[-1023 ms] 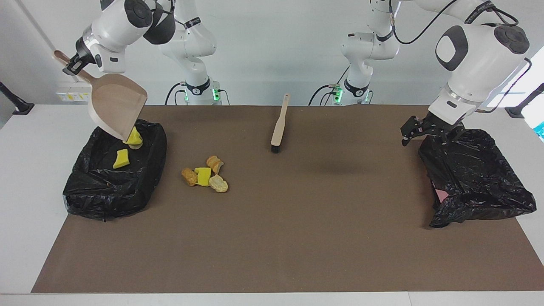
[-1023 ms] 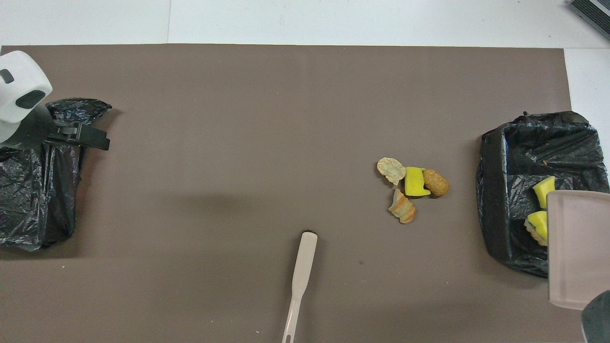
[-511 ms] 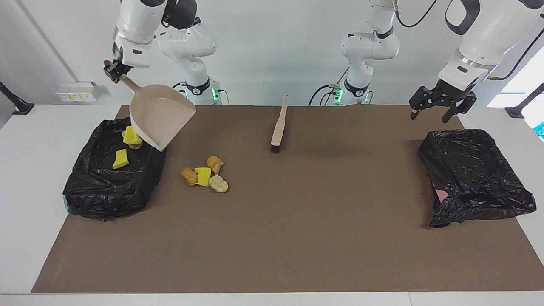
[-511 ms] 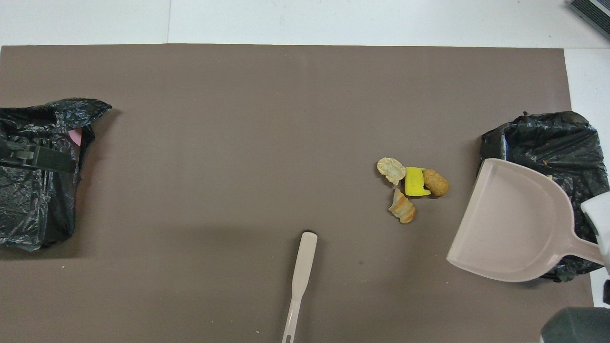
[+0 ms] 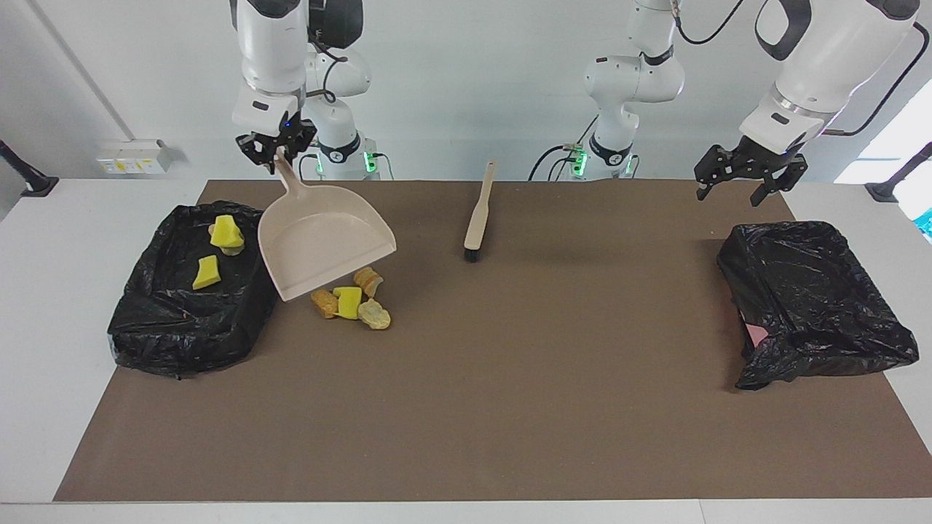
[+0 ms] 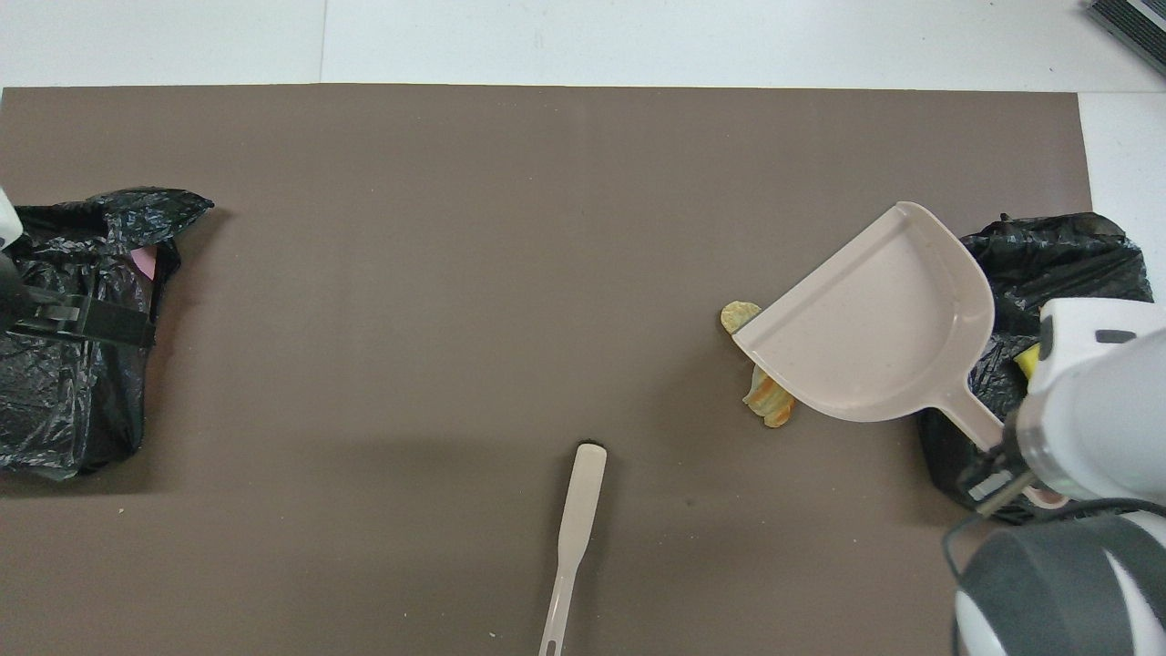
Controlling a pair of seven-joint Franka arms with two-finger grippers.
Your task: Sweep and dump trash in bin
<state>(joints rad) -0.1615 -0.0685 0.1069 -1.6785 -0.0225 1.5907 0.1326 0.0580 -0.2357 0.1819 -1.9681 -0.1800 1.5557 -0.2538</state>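
1. My right gripper is clamped on the handle of the beige dustpan, which hangs tilted with its mouth down over the loose trash. I judge this sets up a second scoop.
2. My left gripper waits in the air near the black-lined bin at its own end of the table, fingers spread apart, holding nothing.
3. The hand brush lies untouched on the brown mat, nearer the robots than the loose pile, bristles toward the pile. I judge it is the left gripper's next pickup.
4. Count, bins: two, one at each end.
5. Count, trash: four pieces loose on the mat, beside the bin at the right arm's end; three pieces I can make out lie in that bin, two of them yellow.
6. Count, tools: one dustpan, one brush.
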